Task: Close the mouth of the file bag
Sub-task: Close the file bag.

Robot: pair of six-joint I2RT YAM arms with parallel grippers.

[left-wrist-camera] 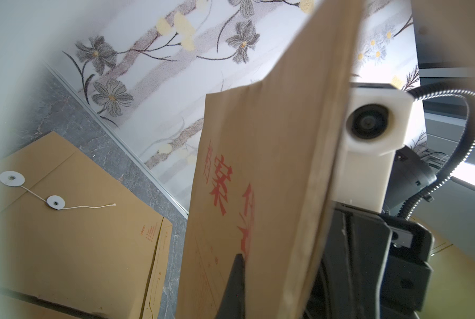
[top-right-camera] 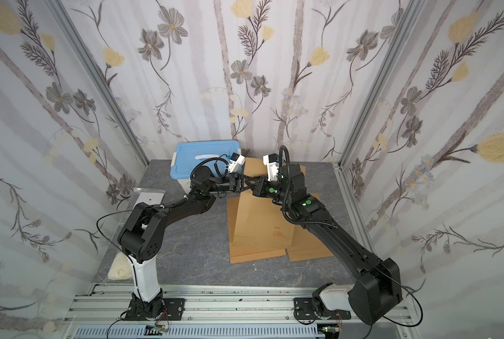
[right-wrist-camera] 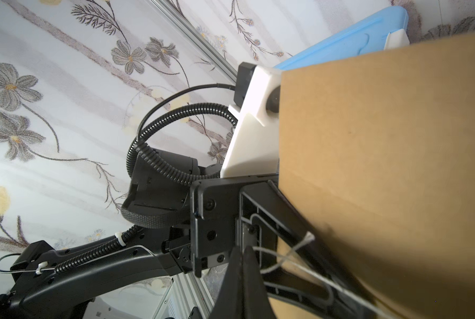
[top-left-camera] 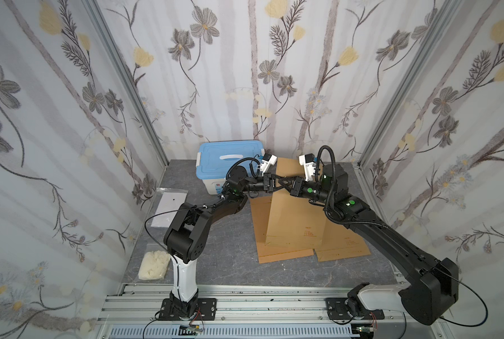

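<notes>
**A:** Where is the kraft file bag [top-left-camera: 297, 223] lying right now?

**B:** It isn't lying anywhere. It is hanging tilted above the surface [top-left-camera: 224, 258], with its upper part at the jaws and its lower end sloping away beneath them. The left gripper [top-left-camera: 281, 181] is pinching it with its jaws fully closed on the paper. In the left wrist view one finger is pressing on the face printed with red characters, and the other finger is hidden behind the bag.

**A:** And the right gripper [top-left-camera: 286, 183]?

**B:** Its jaws are closed tight as well, tip to tip with the left ones. In the right wrist view the tie string [right-wrist-camera: 286, 265] is running out from between them, so I judge it is gripping the string rather than the paper.

**A:** Why lift the bag at all?

**B:** Probably for clearance, since the string needs room to travel around the flap's button, and flat on the surface there would be none. One arm is steadying the bag while the other is working the string.

**A:** Is the mouth closed?

**B:** I cannot tell, because the button is hidden from every view.

**A:** Anything nearby to mind?

**B:** Spare file bags [top-left-camera: 259, 229] are lying flat directly under the jaws, and a blue storage box [top-left-camera: 227, 164] is standing just behind the left ones. It is close enough to foul a wide swing.
</notes>
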